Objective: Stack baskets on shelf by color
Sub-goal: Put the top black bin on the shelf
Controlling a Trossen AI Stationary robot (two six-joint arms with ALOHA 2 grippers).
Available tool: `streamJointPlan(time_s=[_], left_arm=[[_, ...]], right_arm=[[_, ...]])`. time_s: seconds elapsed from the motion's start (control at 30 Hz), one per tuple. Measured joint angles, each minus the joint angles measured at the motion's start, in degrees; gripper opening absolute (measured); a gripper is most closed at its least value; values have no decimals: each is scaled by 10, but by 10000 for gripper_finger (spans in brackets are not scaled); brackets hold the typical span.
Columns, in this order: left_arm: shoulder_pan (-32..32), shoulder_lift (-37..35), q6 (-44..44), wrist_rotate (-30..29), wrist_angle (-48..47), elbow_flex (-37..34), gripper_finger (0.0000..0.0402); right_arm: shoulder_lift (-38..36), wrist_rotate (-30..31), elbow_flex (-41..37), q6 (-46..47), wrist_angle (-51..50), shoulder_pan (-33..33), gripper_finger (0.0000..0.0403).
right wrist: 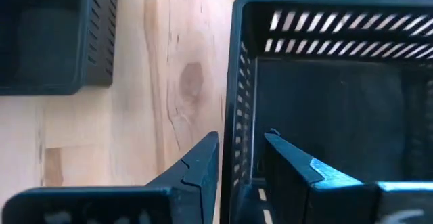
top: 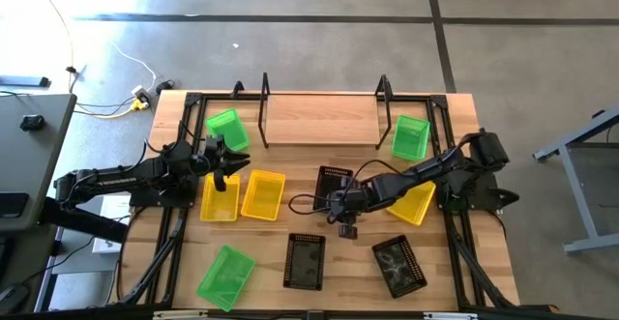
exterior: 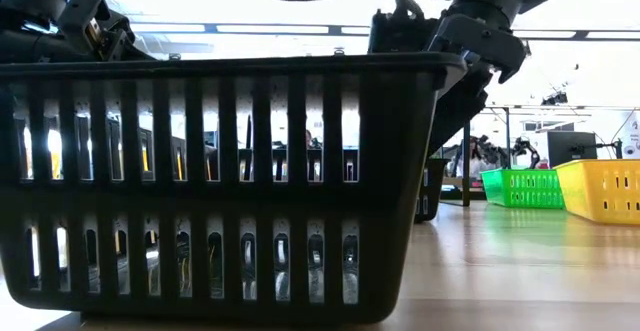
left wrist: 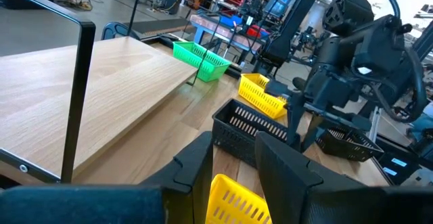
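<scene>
Right gripper [right wrist: 240, 158] straddles wall of black plastic mesh basket [top: 335, 187], just in front of light wooden shelf [top: 319, 119]. Left gripper [left wrist: 233, 158] hovers above yellow mesh basket [top: 220, 198]. Next: lift onto shelf.

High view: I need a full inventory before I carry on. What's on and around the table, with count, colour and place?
Shelf: one, light wood with black frame, far edge of the tabletop, bare.
Green baskets: three; left of the shelf, right of it, near left corner.
Yellow baskets: two side by side, centre-left; one centre-right under the right arm.
Black baskets: three; mid-table, two near the front edge.
Cables: white and yellow, on the floor, far left.
Left gripper: in the air above the centre-left yellow baskets.
Right gripper: at the mid-table black basket's wall.
</scene>
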Motion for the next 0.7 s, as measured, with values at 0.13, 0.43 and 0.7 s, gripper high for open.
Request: streamJointPlan(time_s=[0.13,0.43,0.7], left_arm=[[0,0,0,0,-3,0,101],[0,0,0,0,-13,0,101],[0,0,-6,0,-13,0,101]], right_arm=[[8,-2,0,3,-1,0,99],[9,-19,0,26,-7,-3,20],[-5,-25,0,48,-11,-3,4]])
